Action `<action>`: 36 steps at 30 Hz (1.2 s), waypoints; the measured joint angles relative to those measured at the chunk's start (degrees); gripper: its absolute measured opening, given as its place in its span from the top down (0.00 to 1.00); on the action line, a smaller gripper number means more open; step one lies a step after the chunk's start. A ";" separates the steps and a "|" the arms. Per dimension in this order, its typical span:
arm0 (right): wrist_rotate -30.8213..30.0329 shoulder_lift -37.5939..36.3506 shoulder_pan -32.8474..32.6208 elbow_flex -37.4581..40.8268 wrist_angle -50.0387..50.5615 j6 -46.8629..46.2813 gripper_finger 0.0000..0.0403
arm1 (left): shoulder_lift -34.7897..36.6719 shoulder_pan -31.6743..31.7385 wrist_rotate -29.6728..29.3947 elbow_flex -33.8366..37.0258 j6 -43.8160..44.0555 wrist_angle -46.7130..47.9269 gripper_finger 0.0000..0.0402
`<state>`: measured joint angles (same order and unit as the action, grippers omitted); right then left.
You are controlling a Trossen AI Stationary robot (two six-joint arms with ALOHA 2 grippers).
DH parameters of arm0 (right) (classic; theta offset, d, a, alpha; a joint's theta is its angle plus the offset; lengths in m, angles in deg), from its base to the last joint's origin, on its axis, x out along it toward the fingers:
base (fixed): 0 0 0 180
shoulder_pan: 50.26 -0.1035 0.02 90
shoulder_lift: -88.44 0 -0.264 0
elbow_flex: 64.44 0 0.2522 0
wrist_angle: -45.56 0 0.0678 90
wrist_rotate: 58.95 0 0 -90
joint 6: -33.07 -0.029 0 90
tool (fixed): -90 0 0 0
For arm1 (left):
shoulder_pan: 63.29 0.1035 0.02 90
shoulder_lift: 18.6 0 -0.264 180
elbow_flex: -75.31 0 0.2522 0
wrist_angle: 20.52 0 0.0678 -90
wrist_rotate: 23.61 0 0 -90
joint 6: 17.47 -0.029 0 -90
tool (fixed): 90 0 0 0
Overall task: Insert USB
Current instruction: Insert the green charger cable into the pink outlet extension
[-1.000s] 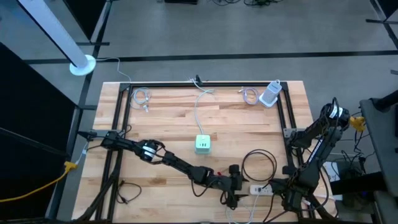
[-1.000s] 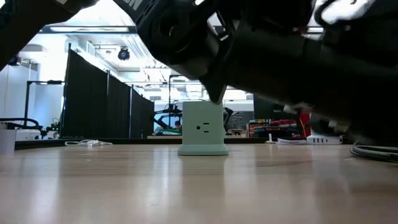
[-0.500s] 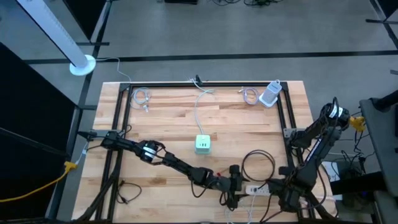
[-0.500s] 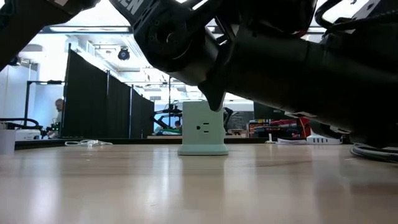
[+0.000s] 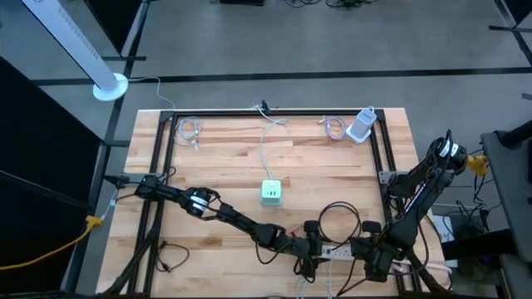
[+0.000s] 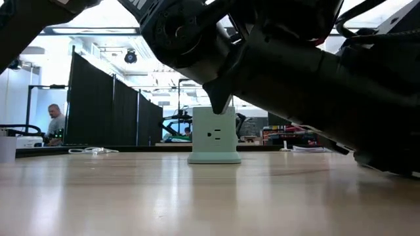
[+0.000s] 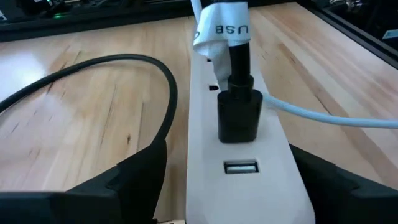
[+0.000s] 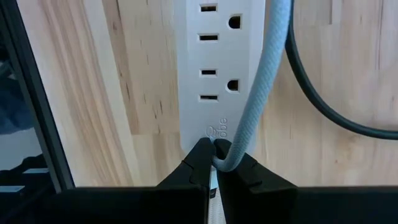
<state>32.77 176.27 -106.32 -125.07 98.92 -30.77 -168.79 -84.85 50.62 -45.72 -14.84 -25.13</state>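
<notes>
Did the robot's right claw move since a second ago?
Yes. In the high view the right gripper has slid along the table's front edge toward the left gripper, farther from the black frame rail on the right.

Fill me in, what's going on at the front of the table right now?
Both arms are at the white power strip near the table's front edge. The left gripper has its fingers open on either side of the strip's end, where a black USB plug tagged "USB" already sits in one port; the USB port next to it is empty. The right gripper is shut on the pale blue cable lying over the strip's outlets. A green outlet cube stands mid-table, untouched.
</notes>
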 joint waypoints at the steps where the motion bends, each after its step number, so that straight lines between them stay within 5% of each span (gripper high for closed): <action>1: 0.04 0.00 0.00 0.00 0.00 -0.02 1.00 | 0.26 0.00 -0.06 0.00 0.02 0.85 0.32; 16: 0.25 0.00 0.00 0.00 0.04 -0.61 1.00 | 1.68 -0.31 -2.28 0.02 4.42 6.50 0.33; 21: 0.28 -0.17 0.00 0.00 0.08 -0.72 1.00 | 1.60 -0.47 -2.26 0.09 4.04 6.21 0.54; 36: 1.30 -2.64 -0.09 -7.89 2.23 -0.43 1.00 | 1.51 -0.50 -2.00 3.27 6.20 1.90 0.52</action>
<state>34.06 173.64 -106.40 -132.96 101.15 -31.19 -167.28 -85.35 48.62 -42.45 -8.64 -23.23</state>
